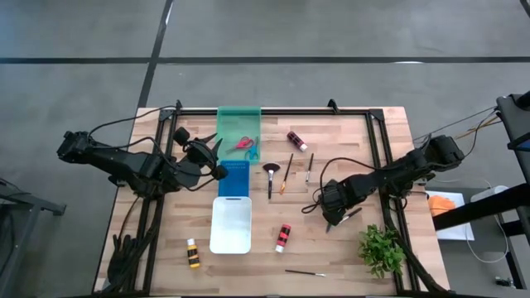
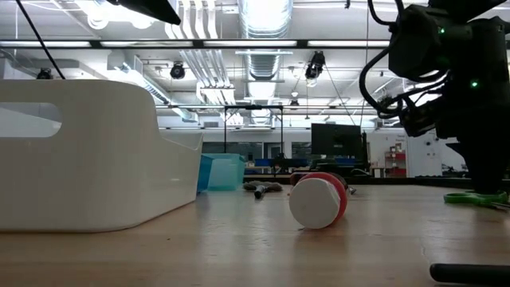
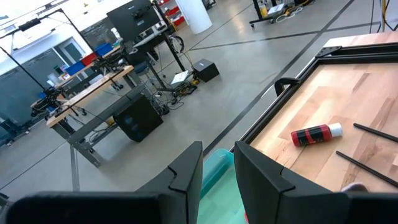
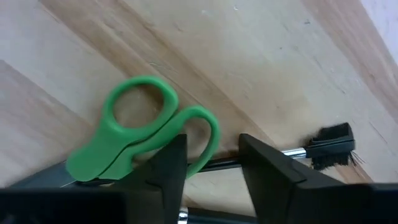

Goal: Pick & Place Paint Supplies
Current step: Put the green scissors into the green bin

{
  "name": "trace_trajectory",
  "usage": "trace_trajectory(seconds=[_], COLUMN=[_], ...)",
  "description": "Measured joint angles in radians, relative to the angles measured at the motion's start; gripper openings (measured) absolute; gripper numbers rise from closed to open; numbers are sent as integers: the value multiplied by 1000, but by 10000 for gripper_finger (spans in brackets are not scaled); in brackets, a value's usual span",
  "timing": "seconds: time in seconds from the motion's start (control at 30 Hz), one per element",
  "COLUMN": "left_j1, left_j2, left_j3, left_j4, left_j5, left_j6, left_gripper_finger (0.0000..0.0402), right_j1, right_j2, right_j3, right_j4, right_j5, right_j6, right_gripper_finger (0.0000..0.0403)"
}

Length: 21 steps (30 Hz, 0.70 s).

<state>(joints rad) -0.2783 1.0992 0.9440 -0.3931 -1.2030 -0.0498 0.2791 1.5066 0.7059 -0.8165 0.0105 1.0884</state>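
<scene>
Green-handled scissors [image 4: 143, 134] lie flat on the wooden table, with a thin dark brush [image 4: 323, 148] beside them. My right gripper [image 4: 214, 155] points down over both, open. One finger stands at the scissors' finger loop and the other at the brush's handle. In the high view this gripper [image 1: 331, 219] hides the scissors. My left gripper [image 1: 217, 161] hovers open and level by the green tray [image 1: 238, 120], holding nothing. Red scissors [image 1: 243, 143] lie in that tray. Paint bottles [image 1: 296, 140], [image 1: 283, 237], [image 1: 193, 252] and brushes [image 1: 270, 175], [image 1: 309, 168], [image 1: 305, 272] lie about the table. My right gripper comes from above, pointing down. The edge of one green finger loop [image 4: 202, 140] and the brush's handle lie in the gap between its fingers. Whether the fingers touch either one, I cannot tell.
A blue tray [image 1: 234, 175] and a white tray [image 1: 231, 223] stand in a row below the green tray. A leafy plant [image 1: 381, 248] stands near my right gripper at the near right corner. A black frame runs around the table's edges [image 1: 374, 132].
</scene>
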Motion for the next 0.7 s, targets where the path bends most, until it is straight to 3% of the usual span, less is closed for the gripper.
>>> trace_trajectory(seconds=[0.23, 0.47, 0.7], left_j1=[0, 0, 0], left_j2=[0, 0, 0], left_j3=[0, 0, 0], left_j4=[0, 3, 3], left_j5=[0, 0, 0], left_j6=[0, 0, 0], left_gripper_finger=[100, 100, 100], right_j1=[0, 3, 5], right_j2=[-6, -13, -60], right_j3=[-1, 0, 58], right_j4=[30, 41, 49], right_j5=[-14, 5, 94], right_j6=[-38, -47, -102], right_gripper_finger=[24, 13, 11])
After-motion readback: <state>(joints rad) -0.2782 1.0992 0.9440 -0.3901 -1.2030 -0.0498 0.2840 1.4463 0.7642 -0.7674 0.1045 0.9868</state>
